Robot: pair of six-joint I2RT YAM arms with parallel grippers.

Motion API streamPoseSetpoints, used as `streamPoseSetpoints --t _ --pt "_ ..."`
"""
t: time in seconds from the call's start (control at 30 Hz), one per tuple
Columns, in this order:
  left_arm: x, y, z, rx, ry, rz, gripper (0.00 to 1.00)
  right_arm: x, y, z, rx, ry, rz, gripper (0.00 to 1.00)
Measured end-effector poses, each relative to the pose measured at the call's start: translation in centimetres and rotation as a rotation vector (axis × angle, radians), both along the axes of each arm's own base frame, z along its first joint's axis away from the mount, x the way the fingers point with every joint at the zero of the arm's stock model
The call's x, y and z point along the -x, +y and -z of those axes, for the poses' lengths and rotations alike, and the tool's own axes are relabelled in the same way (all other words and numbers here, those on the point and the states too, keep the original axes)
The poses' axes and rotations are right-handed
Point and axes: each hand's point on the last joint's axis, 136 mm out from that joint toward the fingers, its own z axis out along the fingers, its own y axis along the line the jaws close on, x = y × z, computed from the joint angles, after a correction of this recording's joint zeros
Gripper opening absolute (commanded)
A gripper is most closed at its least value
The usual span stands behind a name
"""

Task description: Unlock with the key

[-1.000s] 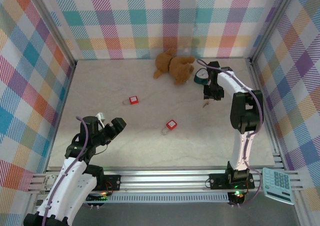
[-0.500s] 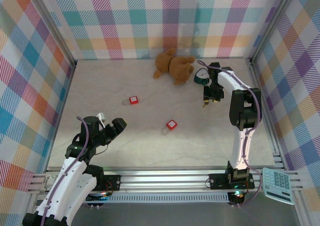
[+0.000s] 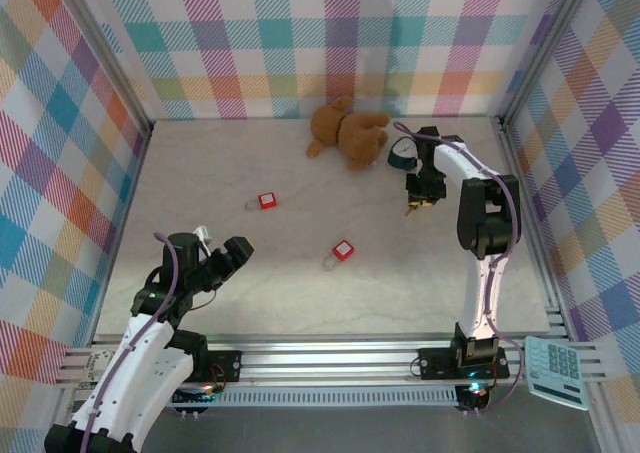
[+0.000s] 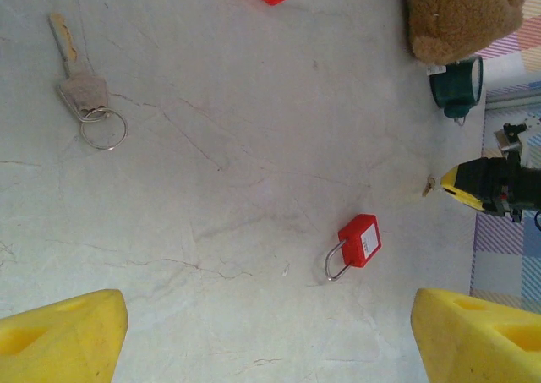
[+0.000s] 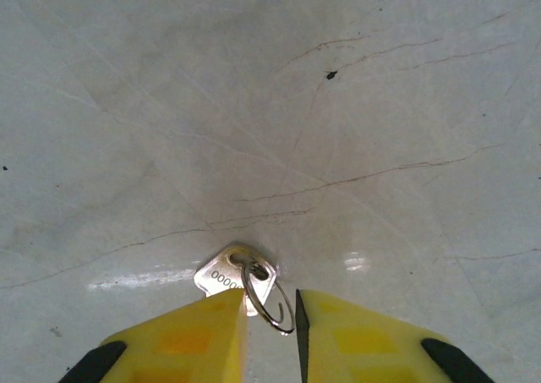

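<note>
Silvery metal sits between the yellow fingers [image 5: 186,336] of the right gripper [image 5: 269,305]. This is the key [image 5: 221,276], and the right wrist view gives its fine detail. The flat head is stamped with a row of zeros and a thin split ring [image 5: 275,309] is threaded through it. The head shows beyond the fingertips, still on the pale marbled table [image 5: 355,104]. The jaws are drawn almost together, closing on the key, while its blade is hidden between them.

The top view gives the layout. The right gripper [image 3: 415,201] is at about 2 o'clock on the table [image 3: 200,163], with the key [image 3: 409,211] a tiny speck at its tip. A brown teddy bear [image 3: 348,133] lies near 12 o'clock, with a dark green round object [image 3: 402,154] just beside it. One red padlock [image 3: 343,250] lies near the centre and another red padlock [image 3: 267,201] lies towards 10 o'clock. The left gripper [image 3: 237,252] hangs at 7 o'clock, well apart from both.

The left wrist view adds a second key [image 4: 78,77] with its own ring, lying flat on the table at 10 o'clock in that picture. It also shows the near padlock [image 4: 360,240] with its shackle closed. The right gripper [image 4: 450,183] is closing on the key [image 4: 429,185] at 3 o'clock. The left gripper [image 4: 269,309] has its jaws spread wide, holding nothing.
</note>
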Motion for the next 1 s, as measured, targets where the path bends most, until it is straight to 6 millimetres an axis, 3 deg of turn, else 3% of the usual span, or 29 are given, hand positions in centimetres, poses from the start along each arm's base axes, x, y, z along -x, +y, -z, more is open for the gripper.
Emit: streamPoseSetpoints --t 0.23,0.67,0.8,1.0 --pt "0.0 0.0 0.1 -0.001 0.005 0.000 0.86 -0.2 0.0 0.0 -0.001 -0.007 0.001 0.11" --pt "-0.1 -0.1 0.3 -0.004 0.016 0.001 0.86 0.7 0.2 -0.5 -0.011 -0.036 0.011 0.05" --pt "-0.3 -0.1 0.4 -0.029 0.033 0.013 0.89 1.4 0.7 -2.2 -0.022 -0.077 0.010 0.04" --pt "-1.2 -1.2 -1.1 -0.094 0.003 0.072 0.90 2.3 3.1 -5.5 -0.044 -0.164 -0.038 0.04"
